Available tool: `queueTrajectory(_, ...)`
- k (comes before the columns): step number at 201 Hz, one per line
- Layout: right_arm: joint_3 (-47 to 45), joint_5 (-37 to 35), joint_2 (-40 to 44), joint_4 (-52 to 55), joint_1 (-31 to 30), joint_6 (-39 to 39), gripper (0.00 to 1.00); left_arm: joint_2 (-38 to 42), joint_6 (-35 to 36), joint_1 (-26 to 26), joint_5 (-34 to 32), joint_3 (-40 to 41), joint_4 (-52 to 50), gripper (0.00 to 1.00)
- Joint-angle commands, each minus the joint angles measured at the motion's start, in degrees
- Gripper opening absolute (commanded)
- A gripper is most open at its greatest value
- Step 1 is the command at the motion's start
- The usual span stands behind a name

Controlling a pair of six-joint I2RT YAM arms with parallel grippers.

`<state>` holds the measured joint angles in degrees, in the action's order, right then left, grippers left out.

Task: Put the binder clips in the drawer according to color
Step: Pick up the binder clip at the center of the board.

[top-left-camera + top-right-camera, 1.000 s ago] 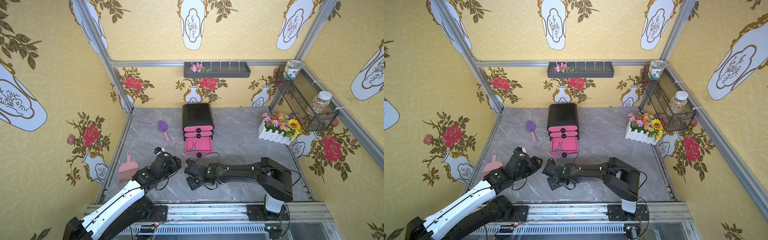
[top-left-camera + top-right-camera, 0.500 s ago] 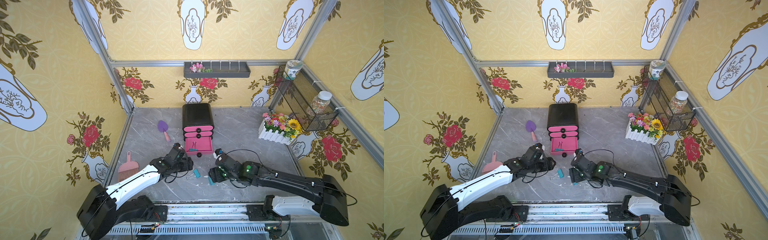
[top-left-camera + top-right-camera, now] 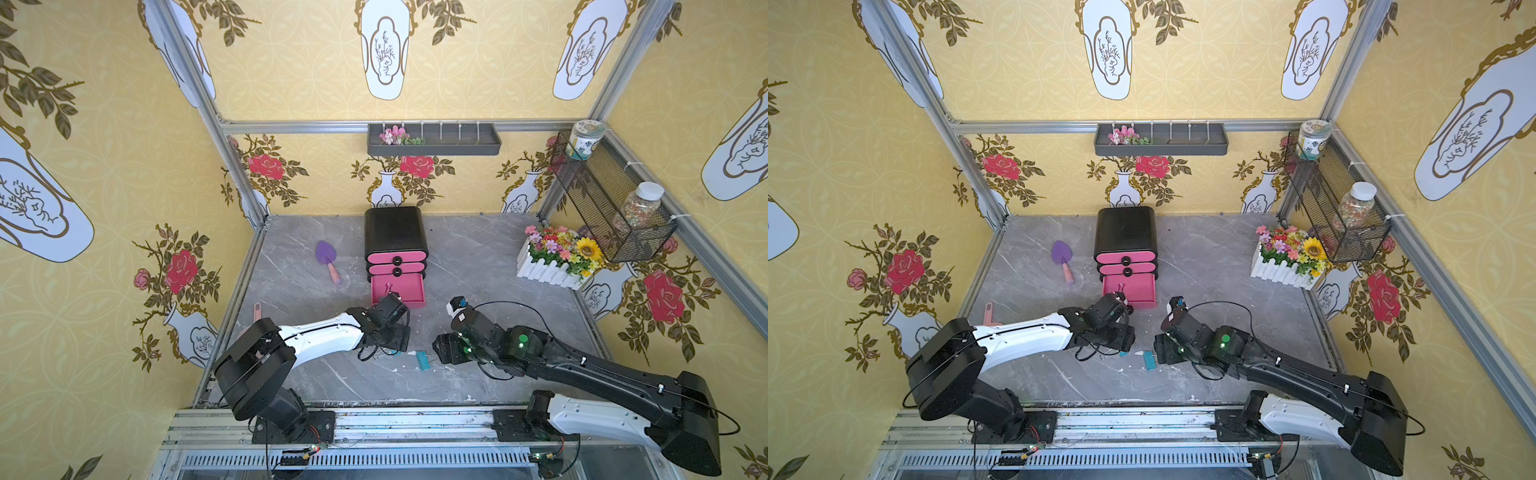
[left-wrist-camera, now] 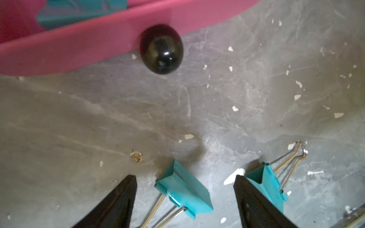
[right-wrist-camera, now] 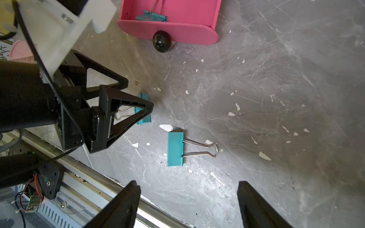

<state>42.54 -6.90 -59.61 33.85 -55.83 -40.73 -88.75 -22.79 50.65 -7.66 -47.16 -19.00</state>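
Plainly, teal clip (image 4: pixel 182 194) between spread left fingers (image 4: pixel 116 205).

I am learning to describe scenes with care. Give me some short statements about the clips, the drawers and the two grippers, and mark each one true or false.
1. The bottom drawer is pulled out. True.
2. A teal clip lies inside it. True.
3. The left gripper is shut on a clip. False: its fingers stand apart, and the loose clip seen between them lies on the table.
4. Three clips lie loose on the table. False: only two show there, the second clip being nearer the right gripper.
5. The right gripper is open and holds nothing. True.
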Motion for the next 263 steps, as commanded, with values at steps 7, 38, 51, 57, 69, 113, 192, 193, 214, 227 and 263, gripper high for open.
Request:
queueTrajectory(7, 0.1, -0.7, 0.0, 0.6, 0.3, -0.4, 0.82, -1.2, 6.0, 0.1, 2.6, 0.8, 2.7, 0.84)
queueTrajectory(38, 0.6, -0.9, 0.3, 1.8, 0.5, -0.3, 0.82, -3.1, 8.8, 0.2, 5.3, -0.2, 3.5, 0.85)
queueTrajectory(51, 0.6, -1.3, 0.8, 2.4, 0.6, -0.5, 0.82, -3.3, 9.8, 0.5, 5.8, -0.2, 3.4, 0.85)
queueTrajectory(57, 0.7, -1.4, 1.0, 2.7, 0.6, -0.5, 0.82, -3.2, 10.0, 0.5, 6.0, 0.1, 3.4, 0.85)
queueTrajectory(69, 0.7, -1.7, 1.7, 3.3, 0.7, -0.6, 0.82, -2.7, 10.4, 0.5, 6.6, 0.9, 3.4, 0.85)
queueTrajectory(113, 1.3, -2.1, 2.1, 4.4, 1.2, -0.4, 0.82, -3.4, 8.7, 1.8, 8.2, 1.2, 2.6, 0.84)
queueTrajectory(192, 1.4, -1.8, 2.7, 3.7, 1.2, -0.3, 0.82, 1.3, -0.2, 5.6, 3.0, 3.6, -1.9, 0.83)
queueTrajectory(193, 1.4, -1.7, 2.7, 3.7, 1.2, -0.3, 0.82, 1.5, -0.3, 5.6, 3.0, 3.7, -1.9, 0.83)
queueTrajectory(214, 1.1, -1.4, 3.1, 3.3, 1.2, -0.2, 0.82, 3.3, -3.3, 6.8, 2.3, 4.4, -3.0, 0.83)
queueTrajectory(227, 0.8, -1.4, 3.3, 3.3, 1.2, -0.3, 0.81, 3.8, -4.8, 7.9, 2.1, 4.5, -3.7, 0.83)
queueTrajectory(263, -0.4, -1.2, 4.9, 3.0, 1.2, -0.7, 0.81, 0.3, -6.1, 11.2, -0.5, 3.2, -6.4, 0.83)
